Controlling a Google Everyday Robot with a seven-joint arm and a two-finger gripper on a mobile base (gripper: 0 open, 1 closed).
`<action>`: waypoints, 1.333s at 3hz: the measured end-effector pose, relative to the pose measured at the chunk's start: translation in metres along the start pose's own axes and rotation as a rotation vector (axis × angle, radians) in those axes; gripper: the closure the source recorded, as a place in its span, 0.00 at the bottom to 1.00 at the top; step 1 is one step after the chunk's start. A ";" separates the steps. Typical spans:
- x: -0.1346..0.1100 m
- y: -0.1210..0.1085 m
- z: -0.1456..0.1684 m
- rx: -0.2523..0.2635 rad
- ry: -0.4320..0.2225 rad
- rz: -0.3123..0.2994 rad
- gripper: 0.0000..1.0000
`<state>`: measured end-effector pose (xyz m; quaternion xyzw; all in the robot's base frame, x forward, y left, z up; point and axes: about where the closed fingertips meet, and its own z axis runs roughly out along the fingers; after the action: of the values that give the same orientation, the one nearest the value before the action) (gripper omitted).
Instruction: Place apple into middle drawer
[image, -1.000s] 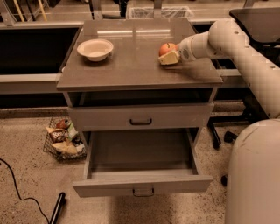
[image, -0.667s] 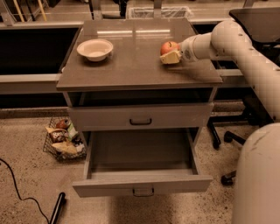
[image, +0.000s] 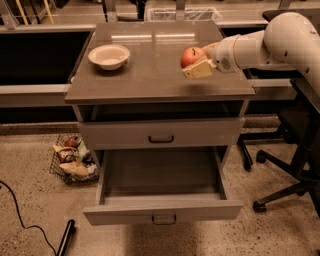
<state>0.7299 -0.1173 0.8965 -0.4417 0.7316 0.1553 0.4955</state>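
The red-orange apple (image: 190, 56) is held between the fingers (image: 198, 69) of my gripper (image: 197, 59), lifted a little above the right part of the cabinet top (image: 155, 70). The white arm reaches in from the right. The middle drawer (image: 162, 186) is pulled open low at the front, its box interior bare, with a small handle at front centre. It lies below and in front of the gripper.
A white bowl (image: 109, 55) sits on the left of the cabinet top. The upper drawer front with a black handle (image: 161, 139) is closed. A wire basket of snacks (image: 71, 159) stands on the floor at left. An office chair (image: 290, 165) is at right. A black cable (image: 30, 220) lies on the floor.
My gripper has lifted the apple slightly off the cabinet top and moved it a little left and toward the front.
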 end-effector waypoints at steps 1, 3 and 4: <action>0.000 0.000 0.000 0.000 0.000 0.000 1.00; 0.030 0.088 -0.035 -0.213 0.027 -0.086 1.00; 0.070 0.140 -0.060 -0.299 0.056 -0.053 1.00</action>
<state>0.5745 -0.1133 0.8345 -0.5337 0.7019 0.2370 0.4078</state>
